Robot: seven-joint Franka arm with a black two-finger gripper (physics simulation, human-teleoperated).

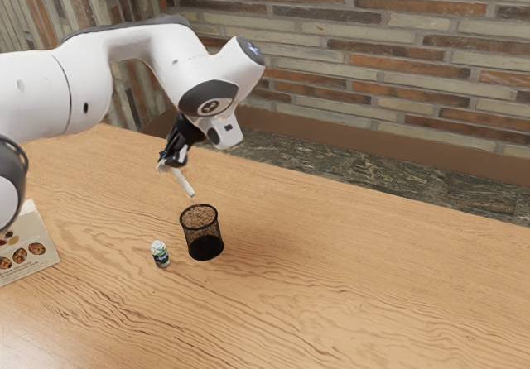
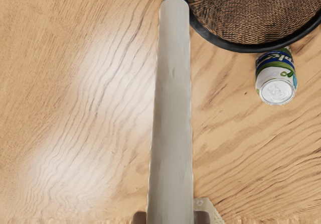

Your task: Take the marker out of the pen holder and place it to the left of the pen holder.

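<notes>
One marker [image 1: 185, 184] held over one black mesh pen holder [image 1: 203, 235]

Nearest, at the left edge of the exterior view, is one beige food-print card [image 1: 31, 249]. Then comes one small drink can [image 1: 160, 255] with a white, green and blue label, upright below the center-left of the frame and just beside the single pen holder. Above the holder's rim, one black gripper [image 1: 171, 161] has both fingers closed against opposite sides of the white marker, parted only by its thickness. The marker slants down toward the holder, its blue end near the rim in the wrist view. One white arm [image 1: 149, 46] enters from the upper left.

All three stand on one wood-grained table [image 1: 356, 286]. Behind it lies a dark, veined stone surface [image 1: 364, 167] with a brown ledge [image 1: 331, 133]; farthest, a wall of thin tan, gray and rust bricks [image 1: 381, 46] spans the top.
</notes>
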